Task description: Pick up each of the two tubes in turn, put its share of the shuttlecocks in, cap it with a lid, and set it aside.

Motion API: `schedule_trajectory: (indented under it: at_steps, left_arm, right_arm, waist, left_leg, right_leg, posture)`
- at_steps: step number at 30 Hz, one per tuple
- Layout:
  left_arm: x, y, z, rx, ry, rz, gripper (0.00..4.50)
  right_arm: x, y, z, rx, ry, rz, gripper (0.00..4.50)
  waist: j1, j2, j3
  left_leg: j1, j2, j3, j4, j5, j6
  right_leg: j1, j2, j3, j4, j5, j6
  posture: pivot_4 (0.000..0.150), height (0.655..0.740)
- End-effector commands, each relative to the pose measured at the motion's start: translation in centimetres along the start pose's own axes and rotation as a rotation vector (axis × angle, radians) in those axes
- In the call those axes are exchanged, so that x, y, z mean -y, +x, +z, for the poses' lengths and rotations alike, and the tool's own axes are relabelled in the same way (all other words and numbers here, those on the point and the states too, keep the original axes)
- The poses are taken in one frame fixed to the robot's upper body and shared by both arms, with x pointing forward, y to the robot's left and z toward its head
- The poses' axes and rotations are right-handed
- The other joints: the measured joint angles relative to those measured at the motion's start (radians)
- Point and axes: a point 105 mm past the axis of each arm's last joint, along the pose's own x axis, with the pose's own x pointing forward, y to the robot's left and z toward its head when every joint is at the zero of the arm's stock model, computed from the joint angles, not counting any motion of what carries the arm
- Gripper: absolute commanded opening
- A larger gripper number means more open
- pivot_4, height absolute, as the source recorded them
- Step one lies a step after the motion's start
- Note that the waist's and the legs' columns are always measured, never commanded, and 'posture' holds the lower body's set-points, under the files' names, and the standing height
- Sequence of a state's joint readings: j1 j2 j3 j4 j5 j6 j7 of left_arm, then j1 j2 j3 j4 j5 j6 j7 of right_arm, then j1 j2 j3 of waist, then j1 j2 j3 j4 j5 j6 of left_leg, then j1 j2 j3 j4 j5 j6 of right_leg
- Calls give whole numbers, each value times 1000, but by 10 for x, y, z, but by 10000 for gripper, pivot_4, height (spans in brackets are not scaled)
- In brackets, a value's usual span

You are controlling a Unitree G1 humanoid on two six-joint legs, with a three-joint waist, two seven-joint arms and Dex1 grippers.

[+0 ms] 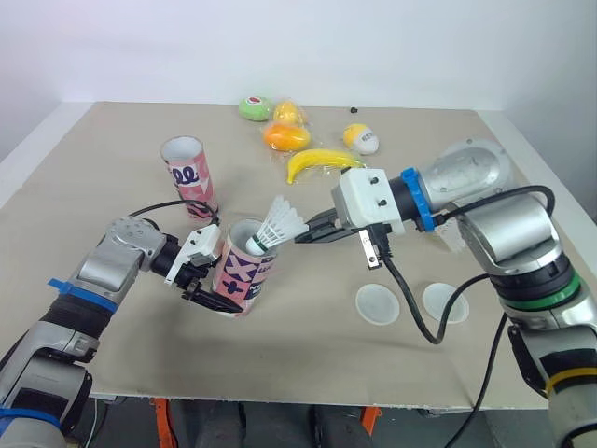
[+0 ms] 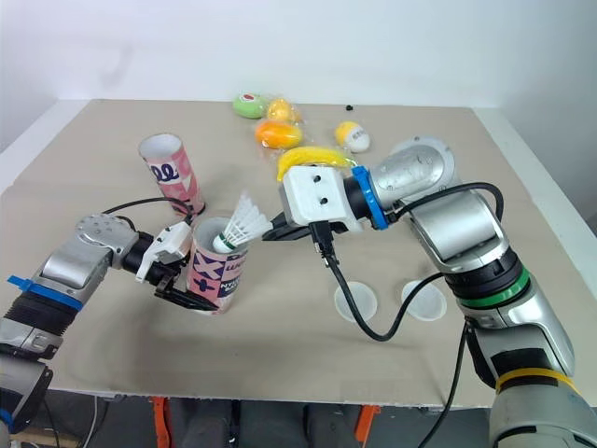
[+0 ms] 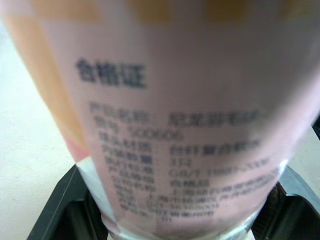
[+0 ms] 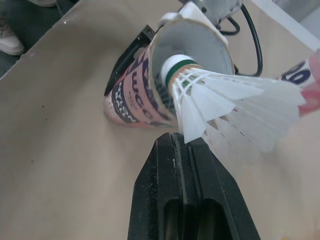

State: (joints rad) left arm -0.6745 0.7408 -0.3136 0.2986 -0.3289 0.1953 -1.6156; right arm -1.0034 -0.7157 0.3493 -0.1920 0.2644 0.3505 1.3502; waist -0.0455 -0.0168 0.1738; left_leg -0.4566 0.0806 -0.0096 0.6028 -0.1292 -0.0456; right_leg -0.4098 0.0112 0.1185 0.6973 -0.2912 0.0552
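The right gripper point(image 1: 304, 235) pinches the shuttlecock point(image 1: 279, 224), cork-first at the mouth of the tilted tube point(image 1: 244, 276) clamped by the left gripper point(image 1: 200, 280).

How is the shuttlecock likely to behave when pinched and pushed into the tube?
Probably very light: the shuttlecock hangs from a pinch on its feather edge by the right jaws. Its thin white feathers look fragile, so squeezing may bend them. Its rounded cork should slide into the tube easily.
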Motion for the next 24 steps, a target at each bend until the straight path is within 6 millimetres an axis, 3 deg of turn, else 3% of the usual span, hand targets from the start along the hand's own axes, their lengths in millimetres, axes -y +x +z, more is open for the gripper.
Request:
schedule_trajectory:
  at_steps: [1,4,7,8,9,11,15,17,20,24]
  left_arm:
    - [-4,-4,7,-1,36,14,29117]
    - [-4,-3,8,0,39,13,29117]
    - [-5,-3,8,0,42,14,29117]
    - [-5,-2,8,1,43,13,29117]
    - [-5,-2,8,1,43,13,29117]
    - [-6,-2,8,1,44,13,29117]
    - [-5,-3,8,0,44,14,29117]
    - [-6,-4,8,-4,44,15,29117]
    - [-7,-5,8,-11,47,16,29117]
    - [-10,-5,10,-14,54,14,29117]
  right_arm:
    - [9,-4,17,16,-81,10,619]
    - [10,-3,28,49,-94,44,619]
    - [9,-2,36,85,-89,84,8987]
    - [10,-2,39,105,-75,86,14853]
    - [9,-2,40,115,-61,97,17370]
    - [9,-3,40,125,-47,97,26625]
    - [15,-5,37,136,-18,65,26625]
    - [30,-2,34,137,10,3,26625]
    - [39,4,33,136,12,-8,18967]
    - [36,18,38,143,-30,82,1010]
  waist:
    - [0,0,0]
    - [0,0,0]
    - [0,0,0]
    - [0,0,0]
    - [0,0,0]
    - [0,0,0]
    - [0,0,0]
    - [-1,0,0]
    - [-1,0,0]
    - [-1,0,0]
  left_leg:
    - [0,0,0,0,0,0]
    - [0,0,0,0,0,0]
    - [0,0,-1,0,0,0]
    - [0,0,-1,0,0,0]
    - [0,0,-1,0,0,0]
    - [0,0,-1,0,0,0]
    - [0,0,-1,0,0,0]
    - [0,0,-1,0,0,0]
    - [1,0,-1,0,0,0]
    - [0,0,-1,0,0,0]
  right_leg:
    - [0,0,0,0,0,0]
    - [0,0,0,1,0,-1]
    - [0,0,-1,1,1,-3]
    - [0,0,-1,1,1,-3]
    - [0,0,-1,1,1,-3]
    - [0,0,-1,1,1,-3]
    - [0,0,-1,1,1,-4]
    - [0,0,-1,1,1,-3]
    - [0,0,-1,1,2,-3]
    - [0,0,-1,2,1,-4]
  posture:
    - [1500,7400]
    - [1500,7400]
    - [1500,7400]
    - [1500,7400]
    - [1500,7400]
    - [1500,7400]
    - [1500,7400]
    - [1500,7400]
    - [1500,7400]
    - [1500,7400]
